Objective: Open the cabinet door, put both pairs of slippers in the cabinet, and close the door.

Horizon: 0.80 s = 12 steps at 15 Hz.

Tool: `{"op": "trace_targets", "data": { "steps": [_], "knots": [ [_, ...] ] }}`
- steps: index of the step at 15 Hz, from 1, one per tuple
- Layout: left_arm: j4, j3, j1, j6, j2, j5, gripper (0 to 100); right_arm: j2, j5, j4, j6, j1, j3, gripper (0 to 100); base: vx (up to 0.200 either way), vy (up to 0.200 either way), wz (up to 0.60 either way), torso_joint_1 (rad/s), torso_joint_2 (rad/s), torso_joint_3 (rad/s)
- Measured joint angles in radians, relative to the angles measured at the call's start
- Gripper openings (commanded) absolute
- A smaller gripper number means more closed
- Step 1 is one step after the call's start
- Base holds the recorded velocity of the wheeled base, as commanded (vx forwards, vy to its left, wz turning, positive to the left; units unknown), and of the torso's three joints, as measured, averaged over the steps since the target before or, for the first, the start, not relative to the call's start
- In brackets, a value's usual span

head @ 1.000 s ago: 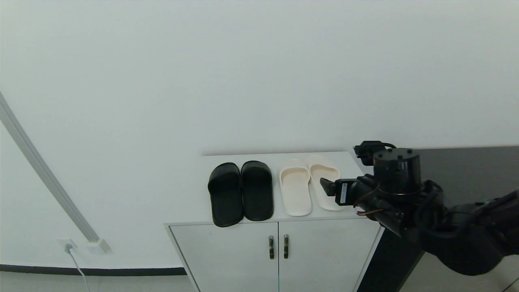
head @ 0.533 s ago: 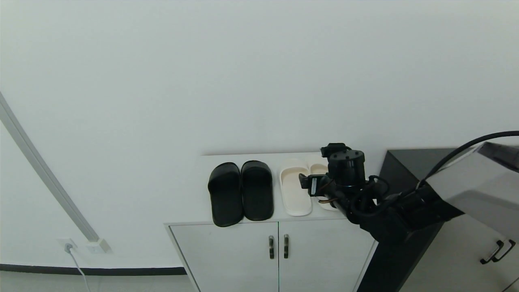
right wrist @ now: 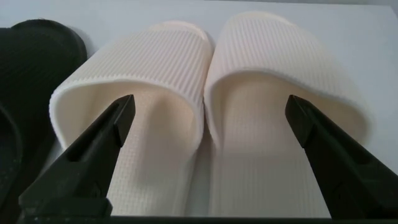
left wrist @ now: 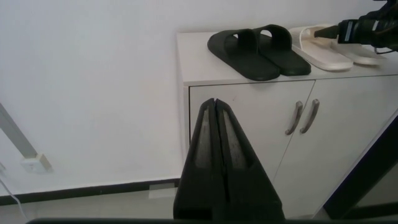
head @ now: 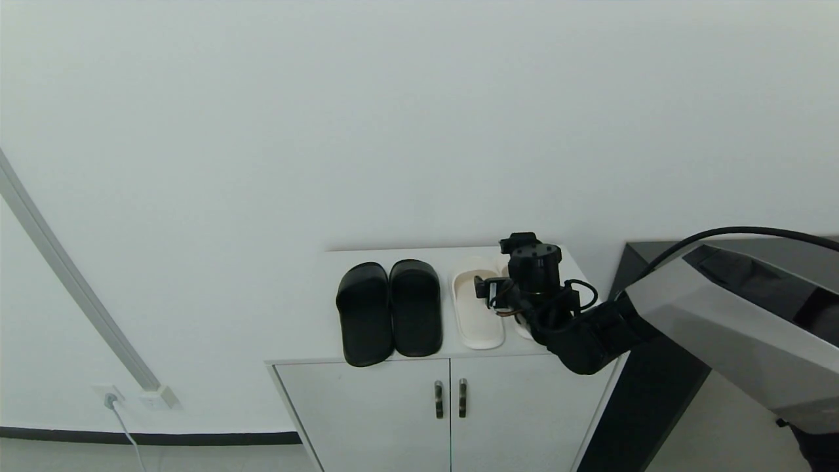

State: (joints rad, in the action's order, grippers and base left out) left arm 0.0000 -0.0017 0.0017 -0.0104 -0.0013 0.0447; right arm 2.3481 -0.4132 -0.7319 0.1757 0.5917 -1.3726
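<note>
Now, right gripper (right wrist: 209,104) spread wide, seemingly straddling cream slippers (right wrist: 165,74) atop cabinet (head: 373,413), left gripper (left wrist: 214,104) closed.

Right arm (head: 577,334) hides most of the cream pair's (head: 475,314) slipper nearer the cabinet's (head: 367,419) right end. The cabinet's lower part is cut off in the head view. The cream heels and the black slipper (right wrist: 25,81) are cut off in the right wrist view.
</note>
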Motion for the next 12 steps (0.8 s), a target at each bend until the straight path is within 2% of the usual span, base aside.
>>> {"op": "trace_targets", "data": {
  "steps": [4, 5, 12],
  "knots": [
    [0.000, 0.000, -0.001, 0.000, 0.000, 0.000, 0, 0.047, 0.000, 0.045, -0.003, -0.003, -0.090, 100, 0.000, 0.000, 0.00, 0.000, 0.00, 0.000],
    [0.000, 0.000, 0.000, 0.000, 0.000, 0.000, 0, 0.053, 0.000, 0.045, -0.003, -0.003, -0.099, 0, 0.000, 0.000, 0.00, 0.000, 0.00, 0.000],
    [0.000, 0.000, 0.000, 0.000, 0.000, 0.000, 0, 0.072, -0.005, 0.045, -0.003, 0.000, -0.110, 0, 0.000, 0.000, 0.00, 0.000, 0.00, 0.000]
  ]
}}
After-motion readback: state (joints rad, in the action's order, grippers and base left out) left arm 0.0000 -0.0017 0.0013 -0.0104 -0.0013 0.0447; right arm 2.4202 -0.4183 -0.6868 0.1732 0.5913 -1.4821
